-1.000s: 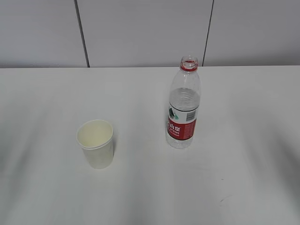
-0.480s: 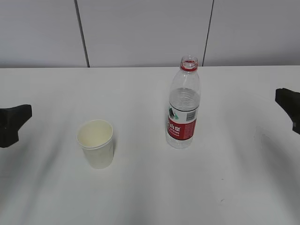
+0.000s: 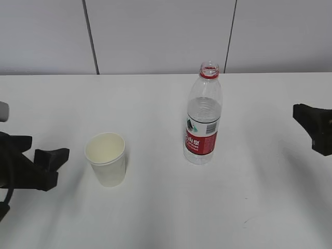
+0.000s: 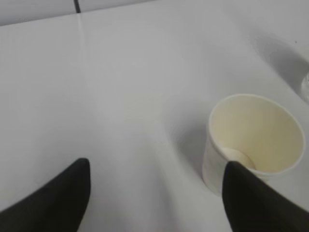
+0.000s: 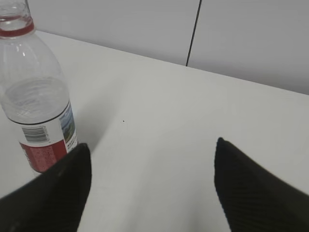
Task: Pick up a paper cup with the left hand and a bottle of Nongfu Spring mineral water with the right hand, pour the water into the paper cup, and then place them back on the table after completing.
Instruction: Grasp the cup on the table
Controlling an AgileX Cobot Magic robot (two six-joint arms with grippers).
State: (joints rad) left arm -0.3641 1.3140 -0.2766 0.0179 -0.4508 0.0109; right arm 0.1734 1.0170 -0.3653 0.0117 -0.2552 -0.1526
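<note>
A white paper cup (image 3: 106, 158) stands upright and empty on the white table (image 3: 155, 207), left of centre; it also shows in the left wrist view (image 4: 251, 140). An uncapped Nongfu Spring bottle (image 3: 203, 118) with a red label stands right of centre, clear water (image 3: 204, 111) inside; it also shows in the right wrist view (image 5: 36, 101). My left gripper (image 3: 41, 166) is open and empty, left of the cup, as the left wrist view (image 4: 154, 193) confirms. My right gripper (image 3: 311, 127) is open and empty at the right edge, well right of the bottle, seen also in the right wrist view (image 5: 152, 179).
A grey panelled wall (image 3: 155, 36) with dark vertical seams stands behind the table's far edge. A small dark scuff mark (image 3: 246, 221) lies near the front right.
Both arms have come into view from the sides. The left gripper has moved right toward the cup. The right gripper has moved slightly left toward the bottle. Cup and bottle have not moved.
</note>
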